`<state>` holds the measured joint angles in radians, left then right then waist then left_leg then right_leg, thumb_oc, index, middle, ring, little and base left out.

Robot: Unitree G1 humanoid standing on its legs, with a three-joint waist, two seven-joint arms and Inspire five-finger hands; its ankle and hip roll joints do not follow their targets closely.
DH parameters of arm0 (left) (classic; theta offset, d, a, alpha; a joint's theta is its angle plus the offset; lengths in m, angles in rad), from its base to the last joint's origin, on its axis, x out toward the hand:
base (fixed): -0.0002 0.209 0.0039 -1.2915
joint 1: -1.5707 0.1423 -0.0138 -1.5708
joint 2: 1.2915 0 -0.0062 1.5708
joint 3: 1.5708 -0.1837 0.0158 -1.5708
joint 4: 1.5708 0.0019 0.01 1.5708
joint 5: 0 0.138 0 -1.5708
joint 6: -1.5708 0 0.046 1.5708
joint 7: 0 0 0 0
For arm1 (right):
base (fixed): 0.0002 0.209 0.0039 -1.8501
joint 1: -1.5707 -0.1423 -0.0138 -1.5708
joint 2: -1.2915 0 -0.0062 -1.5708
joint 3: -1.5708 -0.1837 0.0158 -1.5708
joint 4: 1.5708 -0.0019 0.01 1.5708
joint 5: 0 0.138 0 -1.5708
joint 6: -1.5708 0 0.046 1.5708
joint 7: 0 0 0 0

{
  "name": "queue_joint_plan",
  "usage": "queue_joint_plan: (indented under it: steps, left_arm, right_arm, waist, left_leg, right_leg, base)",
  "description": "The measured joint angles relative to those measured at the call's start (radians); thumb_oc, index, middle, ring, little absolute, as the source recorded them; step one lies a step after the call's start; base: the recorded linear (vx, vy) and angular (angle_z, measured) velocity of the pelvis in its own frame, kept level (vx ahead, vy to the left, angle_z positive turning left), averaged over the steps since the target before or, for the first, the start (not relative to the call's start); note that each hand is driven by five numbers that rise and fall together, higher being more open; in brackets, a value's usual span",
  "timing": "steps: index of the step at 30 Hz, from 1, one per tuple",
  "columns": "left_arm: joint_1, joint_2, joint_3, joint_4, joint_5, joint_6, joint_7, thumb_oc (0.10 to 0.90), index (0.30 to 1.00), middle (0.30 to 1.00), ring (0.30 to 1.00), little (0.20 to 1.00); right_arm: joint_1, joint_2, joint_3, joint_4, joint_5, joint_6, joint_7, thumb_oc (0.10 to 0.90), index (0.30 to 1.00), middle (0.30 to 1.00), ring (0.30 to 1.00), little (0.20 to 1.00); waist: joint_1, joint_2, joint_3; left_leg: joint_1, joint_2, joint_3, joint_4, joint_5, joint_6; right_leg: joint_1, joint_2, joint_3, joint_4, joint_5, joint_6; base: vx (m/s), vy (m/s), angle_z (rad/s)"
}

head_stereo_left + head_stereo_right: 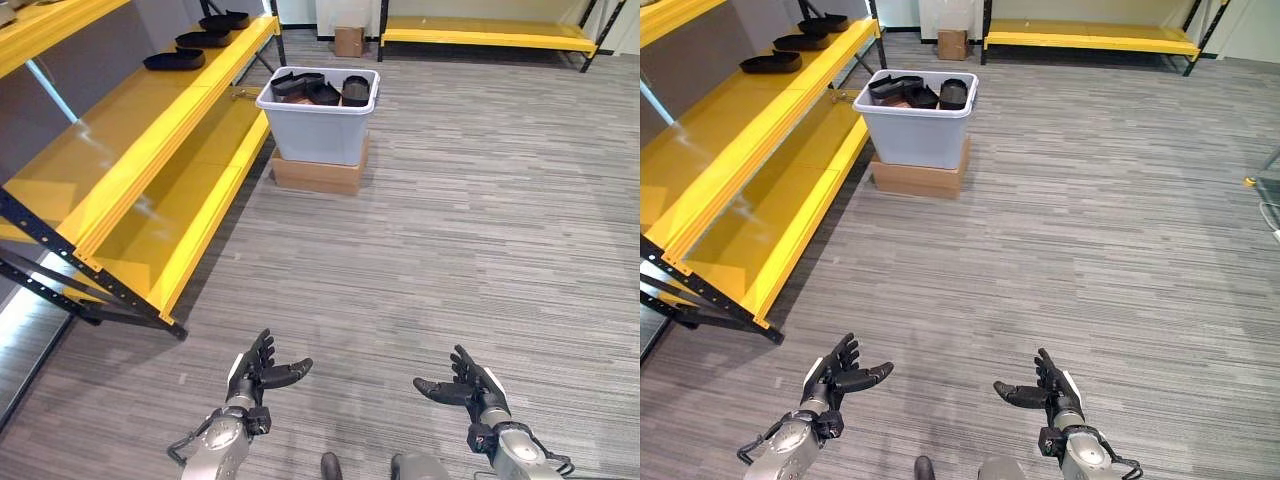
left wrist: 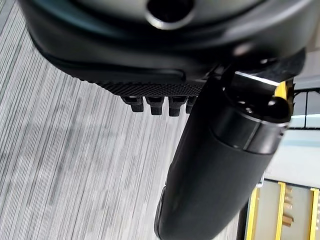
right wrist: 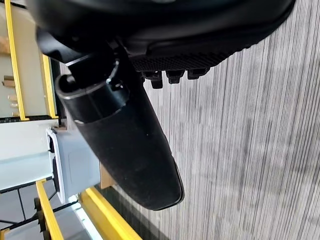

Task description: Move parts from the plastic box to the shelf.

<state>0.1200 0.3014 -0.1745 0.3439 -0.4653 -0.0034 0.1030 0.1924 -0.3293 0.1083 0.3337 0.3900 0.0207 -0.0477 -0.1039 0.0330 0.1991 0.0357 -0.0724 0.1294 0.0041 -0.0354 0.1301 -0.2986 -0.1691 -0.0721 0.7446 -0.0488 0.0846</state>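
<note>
Each robot hand, left [image 1: 258, 372] and right [image 1: 472, 385], spread (empty) over bare floor [image 1: 480, 220], plastic box [image 1: 318, 128] well ahead.

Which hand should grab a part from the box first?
Probably left. Both the left hand and right hand are open and empty, but the box and shelf lie ahead on the left.
</note>
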Motion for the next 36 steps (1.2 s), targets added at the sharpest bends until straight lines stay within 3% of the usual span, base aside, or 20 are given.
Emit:
queue_joint_plan:
  steps: [2,3,4,6,9,12,14,15,16,18,22,23,25,26,27,28,30,32,33,36]
  left_arm:
    - [0.002,0.000,0.002,-0.002,0.000,0.001,0.001,0.900,1.000,1.000,1.000,1.000]
    - [-0.001,0.001,0.007,-0.002,0.000,0.001,0.002,0.900,1.000,1.000,1.000,1.000]
    - [-0.008,0.002,0.013,0.000,0.000,0.003,0.002,0.900,1.000,1.000,1.000,1.000]
    - [-0.018,0.004,0.013,0.001,0.001,0.003,-0.003,0.900,1.000,1.000,1.000,1.000]
    - [-0.019,-0.005,0.017,0.011,0.005,0.003,-0.007,0.900,1.000,1.000,1.000,1.000]
    - [-0.004,-0.005,0.017,0.010,0.009,0.003,-0.008,0.900,1.000,1.000,1.000,1.000]
    - [0.028,-0.008,0.010,0.010,0.010,0.003,-0.010,0.900,1.000,1.000,1.000,1.000]
    - [0.040,-0.014,0.001,0.011,0.010,0.004,-0.010,0.900,1.000,1.000,1.000,1.000]
    - [0.047,-0.017,-0.017,0.007,0.010,0.004,-0.019,0.900,1.000,1.000,1.000,1.000]
    - [0.038,-0.014,-0.017,0.000,0.009,0.000,-0.031,0.900,1.000,1.000,1.000,1.000]
    - [-0.025,-0.008,-0.016,-0.004,0.008,-0.001,-0.036,0.900,1.000,1.000,1.000,1.000]
    - [-0.034,-0.011,-0.015,-0.004,0.003,-0.002,-0.034,0.900,1.000,1.000,1.000,1.000]
    - [-0.042,-0.008,-0.014,-0.006,-0.001,-0.001,-0.038,0.900,1.000,1.000,1.000,1.000]
    - [-0.039,-0.007,-0.014,-0.006,-0.001,0.000,-0.040,0.900,1.000,1.000,1.000,1.000]
    - [-0.030,0.002,-0.017,-0.016,-0.001,0.001,-0.047,0.900,1.000,1.000,1.000,1.000]
    - [-0.018,0.004,-0.018,-0.018,-0.001,0.002,-0.047,0.900,1.000,1.000,1.000,1.000]
    - [-0.009,0.005,-0.017,-0.018,-0.001,0.006,-0.051,0.900,1.000,1.000,1.000,1.000]
    - [-0.003,0.003,-0.017,-0.023,-0.001,0.007,-0.051,0.900,1.000,1.000,1.000,1.000]
    - [0.002,0.001,-0.017,-0.023,-0.001,0.007,-0.051,0.900,1.000,1.000,1.000,1.000]
    - [0.033,-0.006,-0.015,-0.019,-0.001,0.008,-0.050,0.900,1.000,1.000,1.000,1.000]
  right_arm:
    - [-0.015,-0.005,-0.001,-0.003,-0.017,-0.001,0.000,0.900,1.000,1.000,1.000,1.000]
    - [-0.014,-0.001,-0.002,-0.004,-0.016,-0.001,0.003,0.900,1.000,1.000,1.000,1.000]
    - [-0.010,0.004,-0.002,-0.004,-0.015,0.000,0.010,0.900,1.000,1.000,1.000,1.000]
    - [0.010,0.005,-0.002,-0.005,-0.016,0.001,0.012,0.900,1.000,1.000,1.000,1.000]
    - [0.032,0.006,-0.005,-0.005,-0.016,0.001,0.012,0.900,1.000,1.000,1.000,1.000]
    - [0.037,0.006,-0.006,-0.006,-0.016,0.001,0.013,0.900,1.000,1.000,1.000,1.000]
    - [0.062,0.004,-0.006,-0.003,-0.016,0.001,0.017,0.900,1.000,1.000,1.000,1.000]
    - [0.072,-0.004,-0.004,0.002,-0.016,0.003,0.018,0.900,1.000,1.000,1.000,1.000]
    - [0.080,-0.019,-0.004,0.004,-0.016,0.004,0.018,0.900,1.000,1.000,1.000,1.000]
    - [0.057,-0.032,-0.005,0.003,-0.016,0.003,0.018,0.900,1.000,1.000,1.000,1.000]
    - [-0.024,-0.061,-0.021,0.009,-0.015,-0.028,0.019,0.900,1.000,1.000,1.000,1.000]
    - [-0.040,-0.063,-0.023,0.023,-0.015,-0.032,0.019,0.900,1.000,1.000,1.000,1.000]
    - [-0.040,-0.069,-0.021,0.022,-0.016,-0.032,0.021,0.900,1.000,1.000,1.000,1.000]
    - [-0.035,-0.070,-0.021,0.024,-0.016,-0.032,0.021,0.900,1.000,1.000,1.000,1.000]
    - [-0.030,-0.066,-0.023,0.025,-0.016,-0.032,0.018,0.900,1.000,1.000,1.000,1.000]
    - [-0.019,-0.059,-0.023,0.026,-0.015,-0.030,0.016,0.900,1.000,1.000,1.000,1.000]
    - [-0.012,-0.054,-0.024,0.024,-0.015,-0.032,0.016,0.900,1.000,1.000,1.000,1.000]
    - [-0.008,-0.040,-0.033,0.024,-0.015,-0.030,0.012,0.900,1.000,1.000,1.000,1.000]
    - [-0.007,-0.035,-0.037,0.025,-0.015,-0.029,0.012,0.900,1.000,1.000,1.000,1.000]
    - [0.009,-0.037,-0.035,0.024,-0.015,-0.030,0.014,0.900,1.000,1.000,1.000,1.000]
  waist:
    - [0.004,0.028,0.028]
    - [-0.002,0.027,0.041]
    - [-0.007,0.031,0.060]
    - [-0.024,0.015,0.067]
    - [-0.043,-0.014,0.063]
    - [-0.044,-0.024,0.051]
    - [-0.071,-0.014,0.010]
    - [-0.072,0.010,-0.010]
    - [-0.082,0.044,-0.048]
    - [-0.083,0.052,-0.057]
    - [-0.089,0.042,-0.059]
    - [-0.086,0.035,-0.059]
    - [-0.079,0.019,-0.061]
    - [-0.071,0.014,-0.059]
    - [-0.047,-0.009,-0.056]
    - [-0.029,-0.030,-0.050]
    - [-0.026,-0.064,-0.040]
    - [-0.001,-0.100,-0.019]
    - [0.004,-0.103,-0.009]
    - [0.006,-0.098,0.005]
  left_leg:
    - [-0.009,0.005,0.002,0.014,-0.008,0.011]
    - [-0.016,0.003,-0.010,0.022,-0.013,0.013]
    - [-0.017,0.018,-0.020,0.025,-0.015,0.008]
    - [-0.013,0.017,-0.040,0.026,-0.014,-0.010]
    - [0.024,0.008,-0.080,0.026,-0.073,-0.038]
    - [0.083,0.008,-0.089,0.028,-0.123,-0.048]
    - [0.143,0.028,-0.136,0.020,-0.176,-0.086]
    - [0.158,0.060,-0.139,0.016,-0.197,-0.110]
    - [0.166,0.109,-0.139,0.028,-0.209,-0.123]
    - [0.170,0.146,-0.134,0.068,-0.202,-0.145]
    - [0.133,0.199,-0.137,0.231,-0.166,-0.211]
    - [0.114,0.208,-0.137,0.312,-0.163,-0.221]
    - [0.017,0.223,-0.144,0.565,-0.127,-0.234]
    - [-0.013,0.226,-0.145,0.642,-0.107,-0.229]
    - [-0.081,0.216,-0.167,0.805,-0.018,-0.205]
    - [-0.109,0.209,-0.165,0.844,-0.018,-0.200]
    - [-0.180,0.179,-0.166,0.846,-0.059,-0.181]
    - [-0.275,0.160,-0.132,0.801,-0.086,-0.171]
    - [-0.320,0.161,-0.133,0.767,-0.086,-0.171]
    - [-0.326,0.159,-0.106,0.306,-0.047,-0.182]
  right_leg:
    - [-0.035,-0.005,-0.014,0.028,-0.019,0.006]
    - [-0.054,0.015,-0.009,-0.002,-0.056,0.024]
    - [-0.050,0.046,-0.019,-0.107,-0.093,0.018]
    - [-0.054,0.066,-0.052,-0.223,-0.083,0.013]
    - [-0.074,0.105,-0.069,-0.535,0.009,0.017]
    - [-0.065,0.101,-0.084,-0.674,0.087,0.010]
    - [-0.023,0.095,-0.077,-0.674,0.136,-0.003]
    - [-0.018,0.129,-0.065,-0.655,0.163,-0.014]
    - [-0.013,0.168,-0.077,-0.629,0.172,-0.051]
    - [0.000,0.200,-0.097,-0.603,0.179,-0.137]
    - [0.053,0.248,-0.106,-0.578,0.085,-0.165]
    - [0.075,0.257,-0.101,-0.583,0.067,-0.163]
    - [0.119,0.280,-0.085,-0.594,0.036,-0.215]
    - [0.131,0.284,-0.086,-0.594,0.042,-0.226]
    - [0.152,0.293,-0.057,-0.603,0.032,-0.249]
    - [0.173,0.294,-0.042,-0.607,0.034,-0.250]
    - [0.204,0.283,-0.005,-0.630,0.017,-0.266]
    - [0.235,0.257,0.030,-0.661,0.028,-0.253]
    - [0.255,0.250,0.036,-0.674,0.033,-0.249]
    - [0.331,0.232,0.040,-0.754,0.046,-0.220]
  base:
    - [0.24,0.018,-0.17]
    - [0.35,-0.024,0.03]
    - [0.34,-0.074,0.22]
    - [0.36,-0.092,0.43]
    - [0.36,-0.122,0.36]
    - [0.36,-0.165,0.19]
    - [0.35,-0.215,0.47]
    - [0.32,-0.210,0.59]
    - [0.33,-0.212,0.42]
    - [0.35,-0.213,0.24]
    - [0.31,-0.244,0.04]
    - [0.28,-0.285,0.03]
    - [0.23,-0.265,-0.08]
    - [0.21,-0.163,-0.36]
    - [0.20,-0.080,-0.58]
    - [0.17,-0.035,-0.51]
    - [0.15,-0.004,-0.19]
    - [0.21,0.069,-0.28]
    - [0.30,0.132,-0.30]
    - [0.23,0.106,-0.21]
